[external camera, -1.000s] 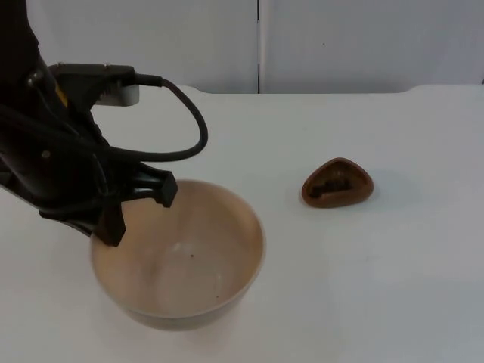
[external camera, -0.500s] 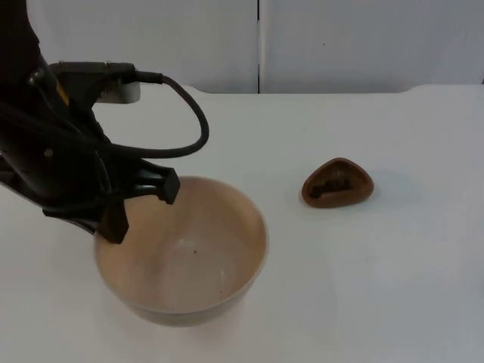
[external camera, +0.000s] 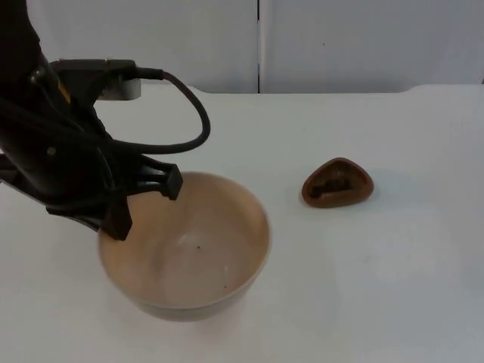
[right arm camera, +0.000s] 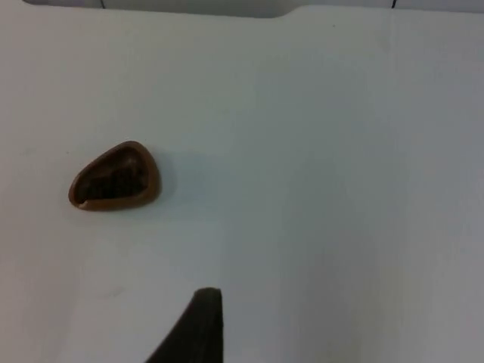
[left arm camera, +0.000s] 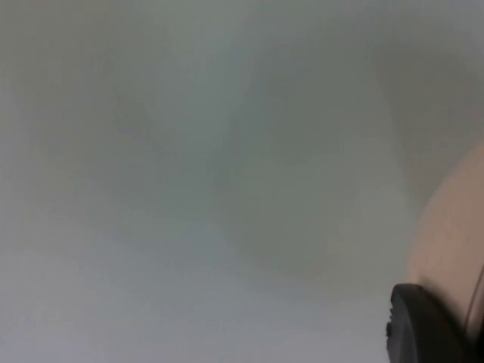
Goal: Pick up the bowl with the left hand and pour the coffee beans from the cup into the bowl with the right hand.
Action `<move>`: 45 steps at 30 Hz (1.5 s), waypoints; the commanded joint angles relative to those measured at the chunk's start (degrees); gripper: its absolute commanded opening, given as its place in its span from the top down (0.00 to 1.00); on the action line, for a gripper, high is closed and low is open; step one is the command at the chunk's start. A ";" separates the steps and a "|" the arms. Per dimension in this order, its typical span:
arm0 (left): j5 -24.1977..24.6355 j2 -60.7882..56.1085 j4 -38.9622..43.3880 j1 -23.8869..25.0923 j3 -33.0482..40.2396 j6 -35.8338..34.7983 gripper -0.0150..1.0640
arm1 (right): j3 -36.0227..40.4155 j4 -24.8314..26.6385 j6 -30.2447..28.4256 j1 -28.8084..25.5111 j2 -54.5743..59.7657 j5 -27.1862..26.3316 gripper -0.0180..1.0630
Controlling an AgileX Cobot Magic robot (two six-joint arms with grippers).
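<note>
Beige bowl, brown cup, dark beans, white table

Left arm black, bulky; yellow marking, possibly label, near top.

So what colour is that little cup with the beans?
Reddish brown, with dark beans inside; the cup shows best in the top view.

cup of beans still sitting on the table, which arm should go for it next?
Right. The left gripper is at the bowl rim, so it is busy. The right wrist view shows the cup off to the left, with bare table around it.
</note>
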 commanded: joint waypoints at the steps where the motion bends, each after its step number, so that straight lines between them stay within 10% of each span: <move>1: -0.67 -0.53 -0.92 -0.29 -0.17 -0.52 0.99 | -2.15 0.30 -0.70 -0.17 2.98 -0.63 0.01; 22: -0.77 -0.53 -0.91 -0.29 -0.17 -0.52 0.99 | -21.23 3.81 -3.10 -0.08 23.96 4.88 0.01; 45: -1.33 -0.53 -1.05 -0.29 -0.17 -0.52 0.99 | -36.81 -5.83 5.90 18.08 49.29 6.56 0.02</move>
